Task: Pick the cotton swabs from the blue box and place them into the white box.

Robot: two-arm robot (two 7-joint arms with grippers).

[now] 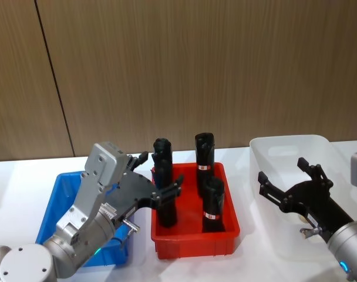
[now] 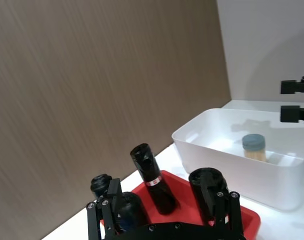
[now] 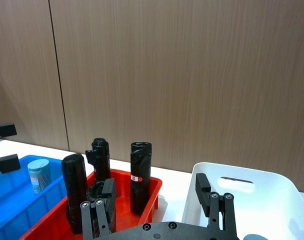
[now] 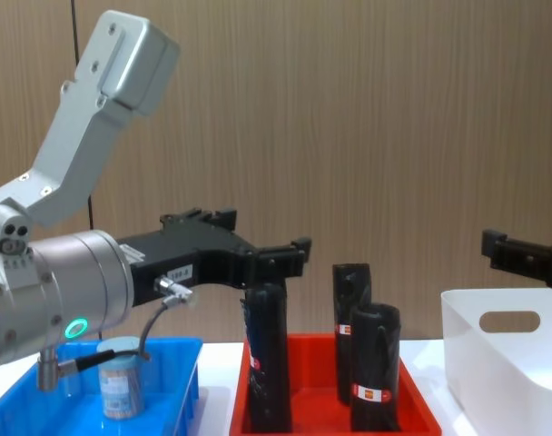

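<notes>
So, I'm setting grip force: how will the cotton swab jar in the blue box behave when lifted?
Probably light: the cotton swab jar holds only thin sticks. Its smooth round wall may slip under light grip. Standing upright in the blue box, it likely rolls only if tipped.

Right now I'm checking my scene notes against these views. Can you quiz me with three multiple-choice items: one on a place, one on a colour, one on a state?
1. Where does the red bin stand?
A. Left of the blue box
B. Between the blue box and the white box
C. Right of the white box

2. What colour is the lid of the swab jar in the white box?
A. Red
B. Black
C. Grey-blue

3. How is the left gripper?
A. Open and empty
B. Shut on the swab jar
C. Shut with nothing held

Answers:
1 B, as the blue box is on its left and the white box on its right.
2 C, as the flat lid is grey-blue.
3 A, as its fingers are spread and hold nothing.
</notes>
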